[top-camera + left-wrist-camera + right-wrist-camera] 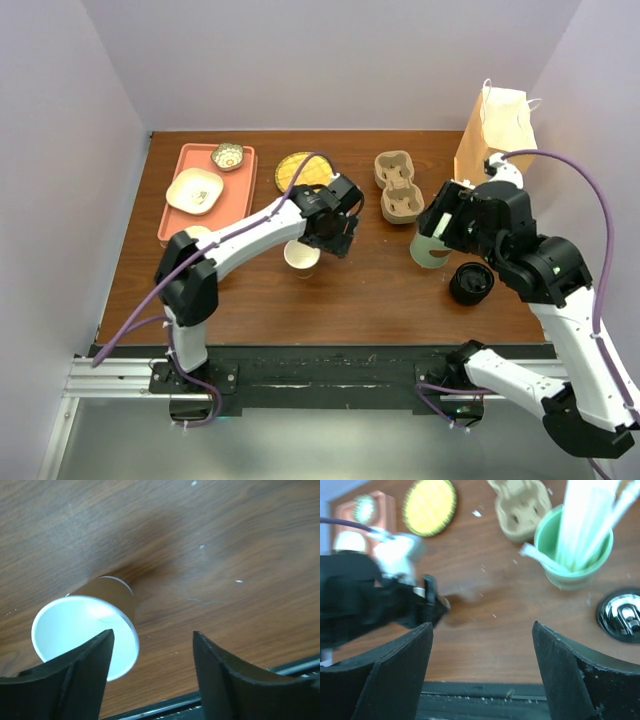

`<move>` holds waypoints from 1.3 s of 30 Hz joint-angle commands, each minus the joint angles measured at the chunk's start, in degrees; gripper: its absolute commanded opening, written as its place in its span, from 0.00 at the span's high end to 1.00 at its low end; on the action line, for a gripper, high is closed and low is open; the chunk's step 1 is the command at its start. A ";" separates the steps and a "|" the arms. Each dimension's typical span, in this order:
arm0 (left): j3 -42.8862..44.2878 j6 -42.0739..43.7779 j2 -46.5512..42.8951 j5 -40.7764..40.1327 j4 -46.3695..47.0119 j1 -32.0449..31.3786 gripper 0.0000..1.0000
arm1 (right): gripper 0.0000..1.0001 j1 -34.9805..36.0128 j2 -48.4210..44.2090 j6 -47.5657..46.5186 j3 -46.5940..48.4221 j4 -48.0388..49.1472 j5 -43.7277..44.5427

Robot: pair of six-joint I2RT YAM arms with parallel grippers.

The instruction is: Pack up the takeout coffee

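Coffee cup [80,630], open-topped, upright, just beside the wide-apart left claw [152,640]

We see the left gripper [330,245] hanging over an open paper cup [301,259], possibly touching its rim; a black lid [471,283] lies well apart.

The brown wooden table [380,290] spreads out ahead of me. A salmon tray [237,200] lies at ten o'clock and a round yellow disc [295,172] at eleven. A cardboard cup carrier [398,187] sits at one, and a tan paper bag [497,130] stands at two. At three is a pale-green cup [575,577], with a black lid [470,283] at four. An open paper cup [302,257] stands upright just off centre, toward seven.
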 commanded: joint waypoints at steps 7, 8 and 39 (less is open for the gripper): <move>-12.32 4.89 -24.01 -2.11 17.07 0.04 0.00 | 0.38 0.12 1.71 13.94 -9.90 -12.00 12.77; -13.56 5.59 -25.70 -3.00 17.95 -0.05 0.00 | 0.40 0.12 1.71 14.82 -10.87 -12.00 13.83; -44.32 12.27 -46.27 -7.58 31.75 0.04 0.00 | 0.57 -36.88 9.36 2.44 -30.29 6.28 8.57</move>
